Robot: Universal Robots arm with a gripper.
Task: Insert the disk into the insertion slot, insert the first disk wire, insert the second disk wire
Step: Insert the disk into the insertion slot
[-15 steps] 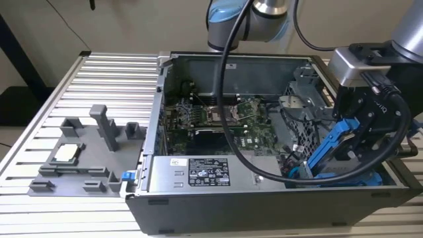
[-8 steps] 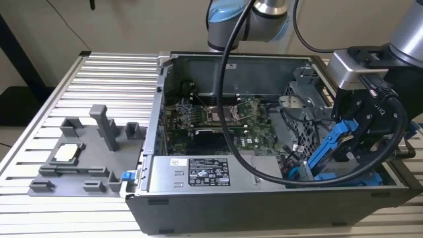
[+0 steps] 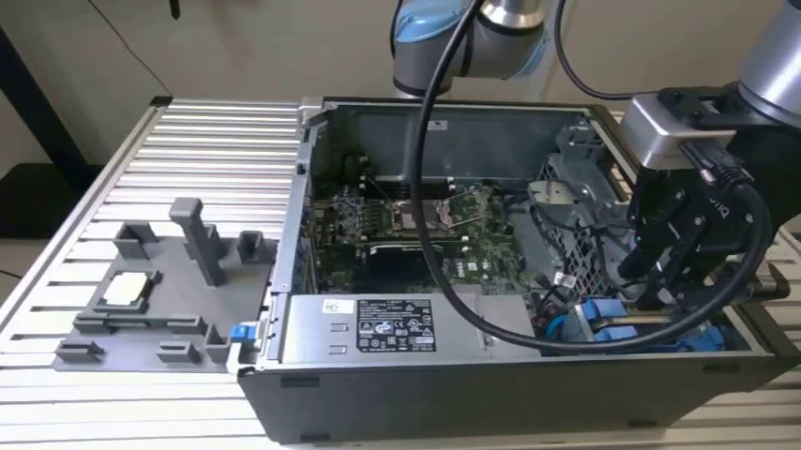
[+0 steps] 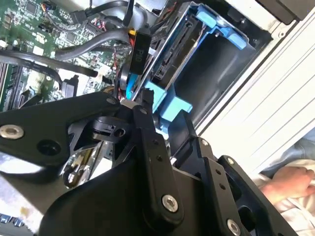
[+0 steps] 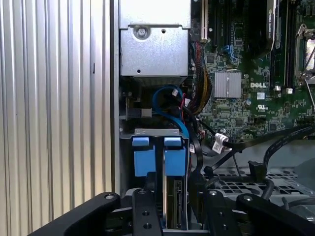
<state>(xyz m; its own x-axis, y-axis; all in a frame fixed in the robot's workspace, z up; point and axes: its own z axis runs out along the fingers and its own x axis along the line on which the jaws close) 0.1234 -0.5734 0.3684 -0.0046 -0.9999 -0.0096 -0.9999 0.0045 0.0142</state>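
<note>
At blue carrier point(image 5: 175, 158) of disk point(image 5: 173, 195) with narrow jaws of gripper point(image 4: 166, 109) open; disk standing upright in insertion slot point(image 5: 156, 131) at computer case point(image 3: 414, 394) corner. Probably rigid, weighty, shock-fragile; best gripped by carrier sides.

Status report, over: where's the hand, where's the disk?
Hand low in case, at insertion slot. Disk seated in it, blue carrier showing. Black cables close beside.

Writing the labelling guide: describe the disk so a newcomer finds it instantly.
Start at the open grey computer case on the slatted table. Go to its front corner on the exterior view's right, below the black gripper. The disk stands on edge there; its bright blue carrier sets it apart from the grey, black-labelled power-supply box alongside.
</note>
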